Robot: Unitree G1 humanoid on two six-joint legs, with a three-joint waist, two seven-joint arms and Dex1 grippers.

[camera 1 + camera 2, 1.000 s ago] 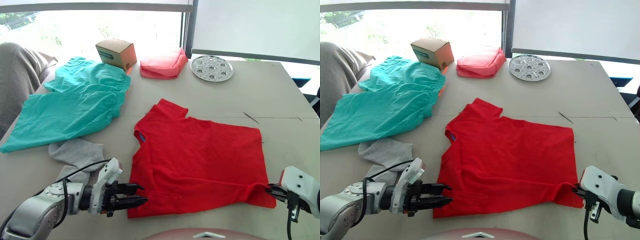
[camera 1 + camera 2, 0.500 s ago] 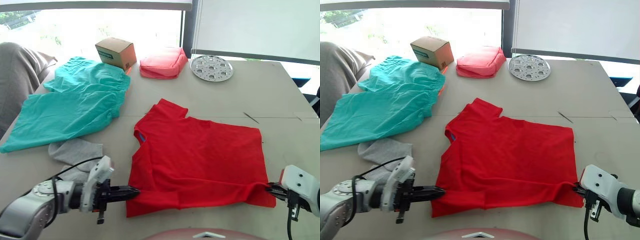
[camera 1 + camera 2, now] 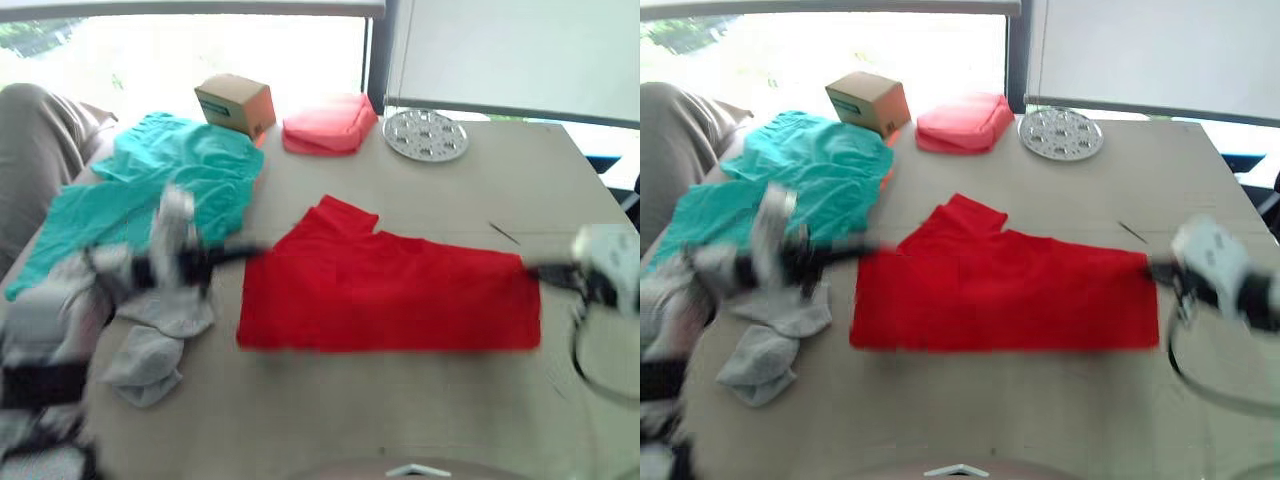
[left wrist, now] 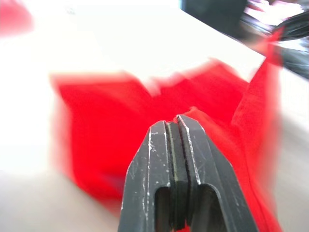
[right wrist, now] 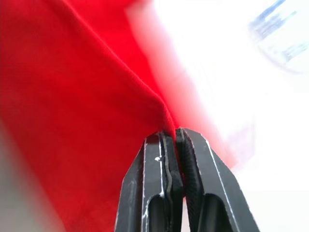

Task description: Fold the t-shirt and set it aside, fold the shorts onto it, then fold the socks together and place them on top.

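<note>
Left gripper [image 4: 175,126]: fingers pressed together on a fold of the shirt [image 3: 400,300], red cloth bunched at the tips. In the head view it [image 3: 240,255] sits at the shirt's left end, at the top corner of the hanging part.

Right gripper [image 5: 173,136]: fingers pinched on a ridge of red cloth, which falls away from the tips. In the head view it [image 3: 540,271] holds the shirt's right end, level with the left gripper.

Shirt stretched between the two grippers and held up off the table [image 3: 420,410], near part hanging, only the far part still resting on it, doubled over, near edge straight. One sleeve pokes out on the far side, closer to the left gripper.

Socks [image 3: 150,345]: grey heap on the table just below and outside the left gripper, near side, clear of the shirt.

Shorts [image 3: 150,195]: teal, spread beyond the left gripper, well apart from the shirt.

Farther off, along the table's back edge: cardboard box [image 3: 234,105] past the shorts, pink pouch [image 3: 328,127] beside it, round perforated metal plate [image 3: 425,134] next along.
</note>
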